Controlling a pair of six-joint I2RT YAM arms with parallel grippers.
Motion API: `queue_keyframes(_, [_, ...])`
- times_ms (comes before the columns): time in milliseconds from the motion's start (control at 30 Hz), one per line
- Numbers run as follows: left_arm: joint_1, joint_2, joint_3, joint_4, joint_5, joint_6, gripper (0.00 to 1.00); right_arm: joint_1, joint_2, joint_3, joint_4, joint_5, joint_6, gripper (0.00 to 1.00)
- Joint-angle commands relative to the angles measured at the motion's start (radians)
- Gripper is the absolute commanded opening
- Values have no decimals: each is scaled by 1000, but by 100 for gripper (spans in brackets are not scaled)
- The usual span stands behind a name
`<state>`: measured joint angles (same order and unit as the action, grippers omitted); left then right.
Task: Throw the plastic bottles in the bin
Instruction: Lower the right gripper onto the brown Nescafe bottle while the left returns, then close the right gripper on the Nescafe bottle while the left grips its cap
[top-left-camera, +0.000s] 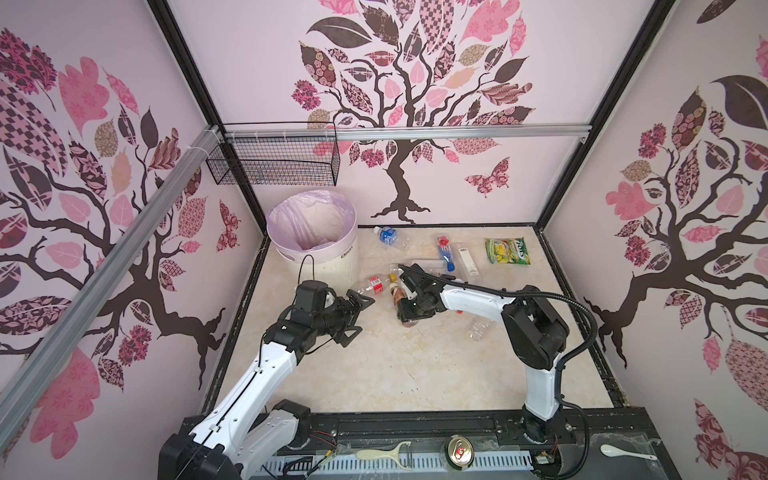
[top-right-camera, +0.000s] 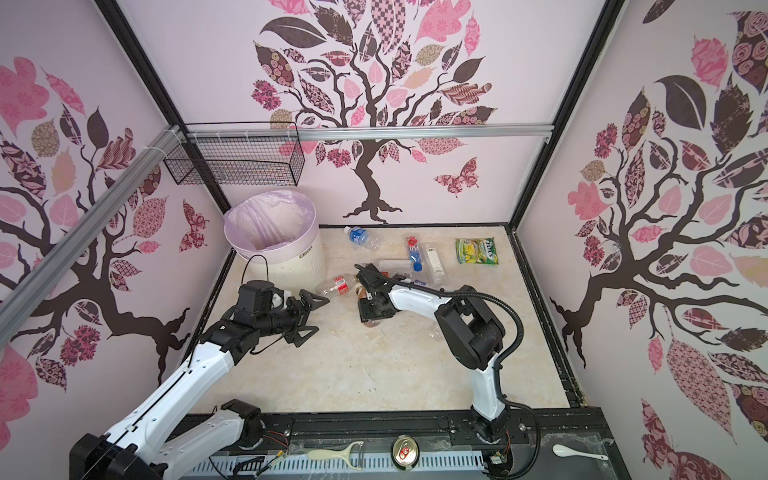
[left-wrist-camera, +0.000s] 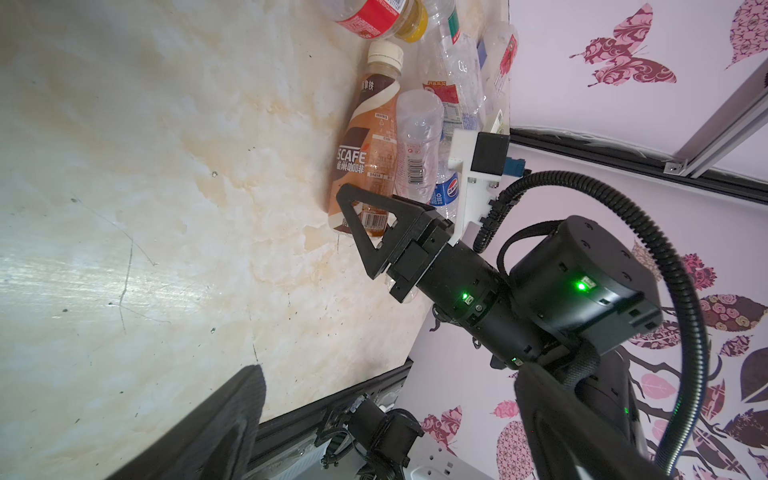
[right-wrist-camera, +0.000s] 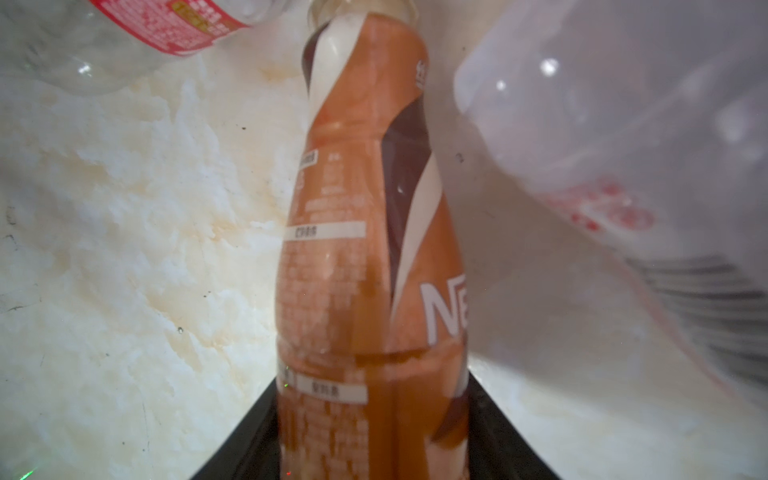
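The brown bottle (right-wrist-camera: 370, 249) lay on its side on the table (top-left-camera: 374, 374), mid-pile, with a clear bottle (right-wrist-camera: 602, 145) just beside it and a red-labelled bottle (top-left-camera: 372, 284) near its cap end. The bin (top-left-camera: 328, 270) stood well apart, toward the back left corner. The right gripper (right-wrist-camera: 372, 376) straddled the wide lower body of the brown bottle, and its 2 fingers looked pressed against both sides. The left gripper (top-left-camera: 353, 318) hung between the bin and the pile with its fingers spread wide, holding nothing. The bottle was probably light, thin-walled plastic with a slick shrink sleeve, so it could dent, roll or squirt out under a hard squeeze. That lower body looked the better hold: the neck tapers.
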<state>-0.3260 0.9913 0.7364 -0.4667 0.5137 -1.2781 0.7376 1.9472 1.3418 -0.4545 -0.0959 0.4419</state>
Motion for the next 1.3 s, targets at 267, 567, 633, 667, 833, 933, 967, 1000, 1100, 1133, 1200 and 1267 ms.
queue_keyframes(267, [-7, 170, 255, -94, -25, 153, 98, 5, -248, -52, -63, -44, 32, 54])
queue_keyframes(567, [-73, 318, 583, -207, -236, 311, 98, 26, -358, 58, -164, -61, 45, 54])
queue_keyframes(633, [-74, 358, 634, -190, -243, 312, 97, 31, -381, 93, -186, -58, 52, 54])
queue_keyframes(667, [-76, 376, 657, -189, -243, 312, 96, 34, -389, 106, -196, -58, 56, 54])
queue_keyframes(833, [-87, 464, 771, -207, -255, 316, 94, 39, -436, 182, -241, -51, 68, 54])
queue_keyframes(933, [-96, 492, 813, -209, -266, 320, 93, 39, -448, 232, -269, -55, 70, 54])
queue_keyframes(967, [-99, 498, 820, -208, -267, 319, 93, 40, -450, 244, -275, -57, 69, 54])
queue_keyframes(1000, [-103, 506, 829, -207, -268, 317, 92, 40, -454, 254, -280, -60, 69, 54])
queue_keyframes(1100, [-118, 525, 855, -204, -277, 316, 87, 40, -458, 270, -286, -60, 70, 54])
queue_keyframes(1133, [-126, 529, 862, -204, -284, 319, 86, 40, -456, 273, -286, -65, 70, 54])
queue_keyframes(1200, [-134, 538, 873, -204, -289, 321, 86, 40, -455, 271, -282, -72, 72, 54])
queue_keyframes(1267, [-138, 547, 880, -201, -290, 318, 84, 41, -453, 268, -279, -82, 74, 53])
